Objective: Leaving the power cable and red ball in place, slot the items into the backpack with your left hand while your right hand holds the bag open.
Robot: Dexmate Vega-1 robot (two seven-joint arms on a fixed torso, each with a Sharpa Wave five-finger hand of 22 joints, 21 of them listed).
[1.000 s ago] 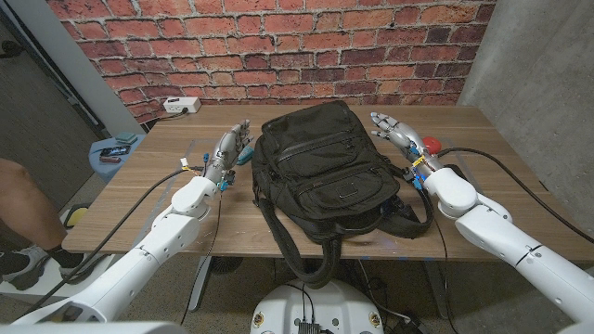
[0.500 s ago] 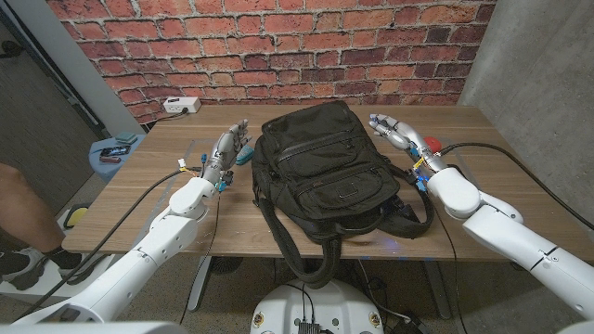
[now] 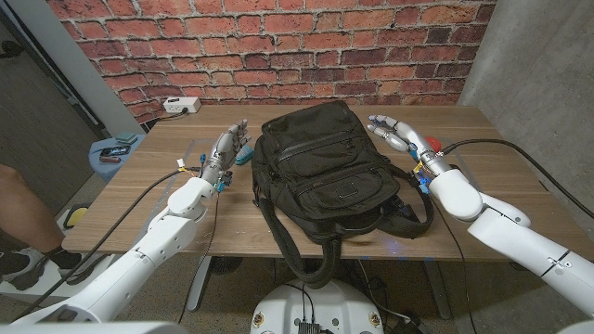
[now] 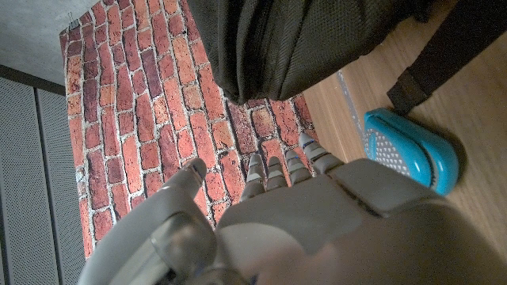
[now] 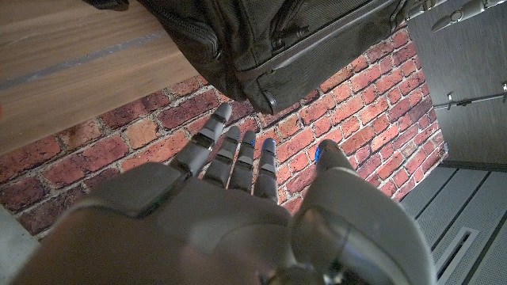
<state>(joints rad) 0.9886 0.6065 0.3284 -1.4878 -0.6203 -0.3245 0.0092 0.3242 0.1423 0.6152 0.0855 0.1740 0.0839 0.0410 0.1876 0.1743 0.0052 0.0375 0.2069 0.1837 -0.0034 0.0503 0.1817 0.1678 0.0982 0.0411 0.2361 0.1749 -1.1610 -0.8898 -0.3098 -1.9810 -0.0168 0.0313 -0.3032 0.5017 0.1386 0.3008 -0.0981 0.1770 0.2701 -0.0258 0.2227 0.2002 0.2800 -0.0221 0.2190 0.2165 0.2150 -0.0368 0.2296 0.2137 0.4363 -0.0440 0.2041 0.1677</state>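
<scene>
A black backpack [image 3: 320, 162] lies on the wooden table [image 3: 167, 209], its straps trailing toward the near edge. My left hand [image 3: 231, 147] stands open just left of the bag, fingers spread and holding nothing. Beside its fingertips sits a small blue item [image 3: 243, 156], seen as a blue rounded object [image 4: 410, 148] in the left wrist view next to the backpack [image 4: 293, 43]. My right hand [image 3: 397, 131] is open at the bag's top right corner, fingers reaching toward the backpack [image 5: 269, 36]. A red ball [image 3: 433, 143] peeks out behind my right wrist.
A white power strip [image 3: 182, 106] lies at the table's far left corner. A brick wall [image 3: 278, 46] backs the table. A blue stool [image 3: 116, 148] with small items stands left of the table, and a person's leg [image 3: 19, 199] shows at the left edge.
My right hand has shifted slightly left toward the bag's top corner, now covering more of the red ball. The left hand and backpack have stayed put.
</scene>
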